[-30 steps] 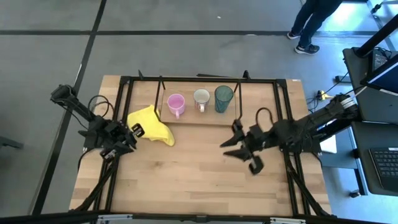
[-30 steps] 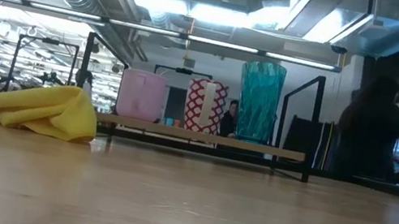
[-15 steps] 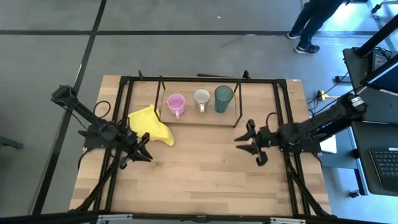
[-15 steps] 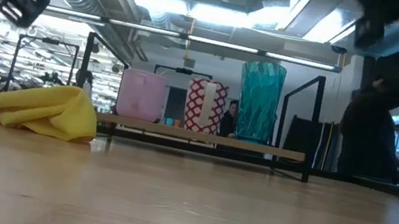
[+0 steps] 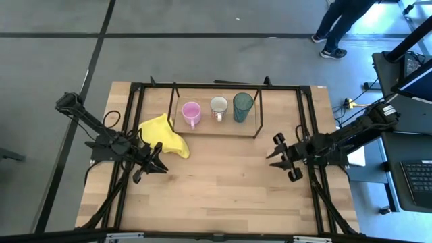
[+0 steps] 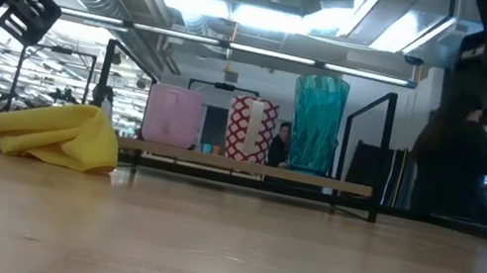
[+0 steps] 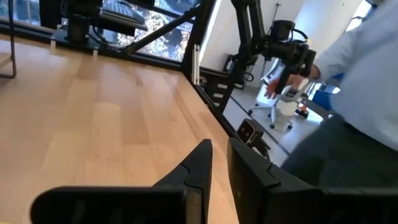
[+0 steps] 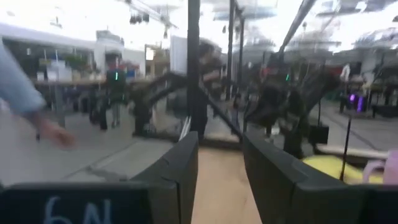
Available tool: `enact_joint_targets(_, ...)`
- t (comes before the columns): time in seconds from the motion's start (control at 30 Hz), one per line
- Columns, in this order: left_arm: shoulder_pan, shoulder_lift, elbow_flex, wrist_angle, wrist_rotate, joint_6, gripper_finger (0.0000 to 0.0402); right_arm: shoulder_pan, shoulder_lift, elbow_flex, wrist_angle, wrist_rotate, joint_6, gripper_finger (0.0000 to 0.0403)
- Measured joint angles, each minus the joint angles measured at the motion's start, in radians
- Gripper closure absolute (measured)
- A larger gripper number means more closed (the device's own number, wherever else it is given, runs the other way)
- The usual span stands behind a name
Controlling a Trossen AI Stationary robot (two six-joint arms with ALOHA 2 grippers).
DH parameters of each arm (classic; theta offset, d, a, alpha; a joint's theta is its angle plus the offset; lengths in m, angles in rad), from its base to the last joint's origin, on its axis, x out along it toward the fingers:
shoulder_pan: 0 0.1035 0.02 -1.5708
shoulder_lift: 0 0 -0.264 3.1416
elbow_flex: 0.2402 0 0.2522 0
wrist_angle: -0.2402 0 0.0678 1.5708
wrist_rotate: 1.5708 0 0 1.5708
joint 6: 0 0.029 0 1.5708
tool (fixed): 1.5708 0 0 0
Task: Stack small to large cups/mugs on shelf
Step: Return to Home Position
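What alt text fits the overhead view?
Three cups stand in a row on a low shelf: pink mug, white mug, teal tumbler. A yellow cloth lies beside it on the table; the left tool and right tool hover empty in front.

Only text we can read: a pale handwritten marking (image 8: 74,210), roughly "6N", on the dark body just behind the right pincer (image 8: 219,140), partly cut off. Nothing else legible.

Two slim black multi-joint arms, the left arm (image 5: 84,116) and the right arm (image 5: 354,129), with a black cable (image 5: 109,119) looped at the left one. Right gripper (image 5: 273,151): broad, dark, wedge-shaped fingers (image 8: 177,177) — pale blue handwritten marking (image 8: 74,211) on the housing, characters unclear.
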Motion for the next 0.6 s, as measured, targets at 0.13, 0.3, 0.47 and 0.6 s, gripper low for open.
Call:
enact_joint_targets(0.13, 0.000, 0.000, 0.000, -0.002, 0.000, -0.001, 0.0357, 0.000, 0.001, 0.000, -0.067, -0.010, -0.003, 0.0274)
enact_joint_targets(0.3, 0.000, 0.000, 0.000, -0.002, 0.001, -0.001, 0.0357, 0.000, 0.002, 0.000, -0.102, -0.010, -0.003, 0.0274)
enact_joint_targets(0.47, 0.000, 0.000, 0.000, -0.002, 0.002, -0.001, 0.0357, 0.000, 0.002, 0.000, -0.110, -0.010, -0.003, 0.0274)
enact_joint_targets(0.6, 0.000, 0.000, 0.000, -0.002, 0.002, -0.001, 0.0357, 0.000, 0.002, 0.000, -0.116, -0.010, -0.003, 0.0274)
